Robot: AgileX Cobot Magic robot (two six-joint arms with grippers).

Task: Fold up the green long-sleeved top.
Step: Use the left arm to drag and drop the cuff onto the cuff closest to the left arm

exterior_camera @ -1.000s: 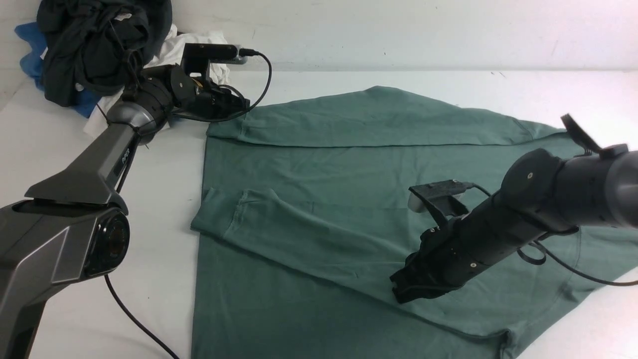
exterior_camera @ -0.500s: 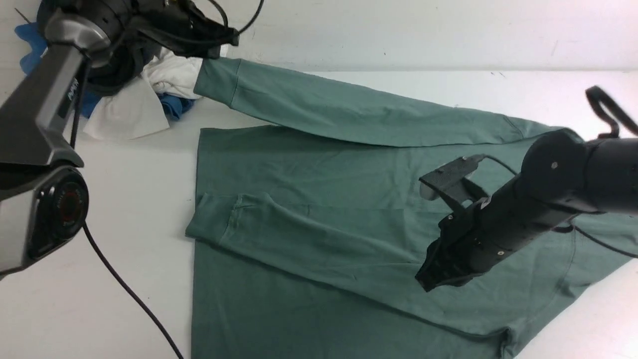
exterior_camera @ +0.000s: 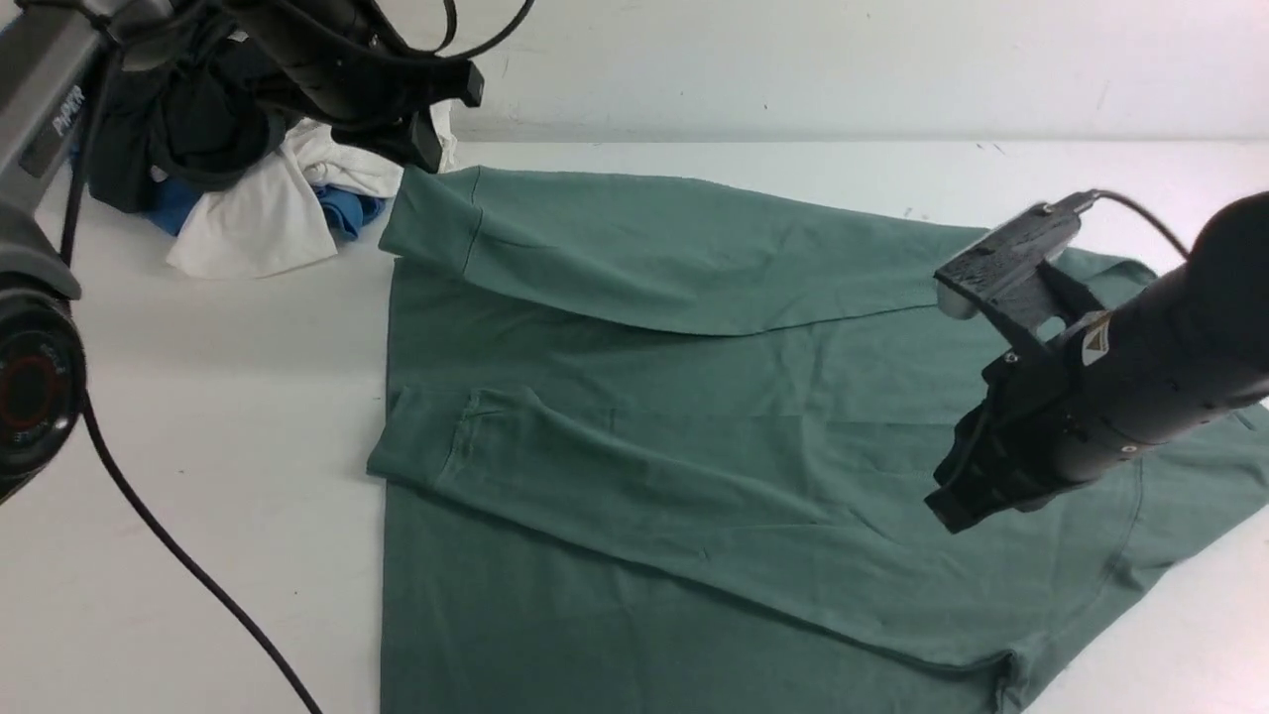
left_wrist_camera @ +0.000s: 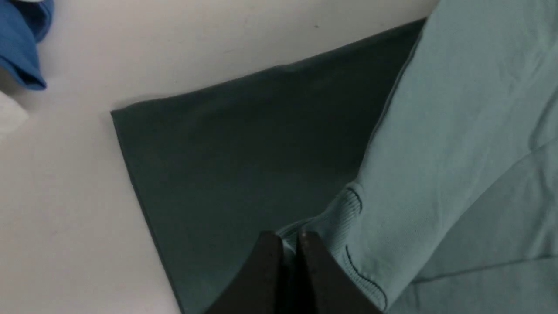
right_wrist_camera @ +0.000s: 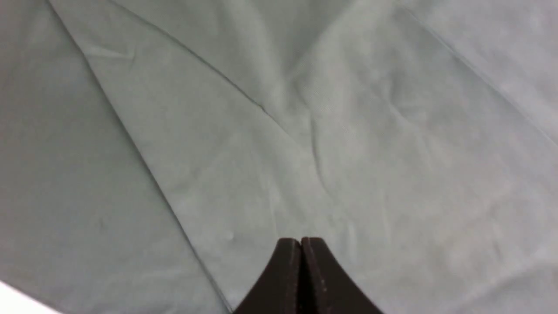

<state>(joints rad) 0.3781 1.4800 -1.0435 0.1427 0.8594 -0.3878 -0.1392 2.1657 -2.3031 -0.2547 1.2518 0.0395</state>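
The left tool (exterior_camera: pixel 424 149) is clenched on the top (exterior_camera: pixel 644 476), gripping it by the ribbed cuff (exterior_camera: pixel 428 213) of the far sleeve (exterior_camera: pixel 694 253) and holding that end up off the counter (exterior_camera: pixel 198 446). In the left wrist view a bit of cuff (left_wrist_camera: pixel 340 216) is pinched at the tool's (left_wrist_camera: pixel 290 239) tips, with shadowed green cloth below. Behind the arm, a heap of black, white and blue clothes (exterior_camera: pixel 248 198) sits in the far left corner. The top lies spread over the middle and right of the counter, one straight edge to the left. The near sleeve (exterior_camera: pixel 615 471) is folded across the body, with its end at that edge. The right tool (exterior_camera: pixel 957 506) is pressed closed and grasps nothing. It hangs over the right part of the top, and its wrist view shows only green cloth (right_wrist_camera: pixel 305 131) past the shut tips (right_wrist_camera: pixel 301 244)
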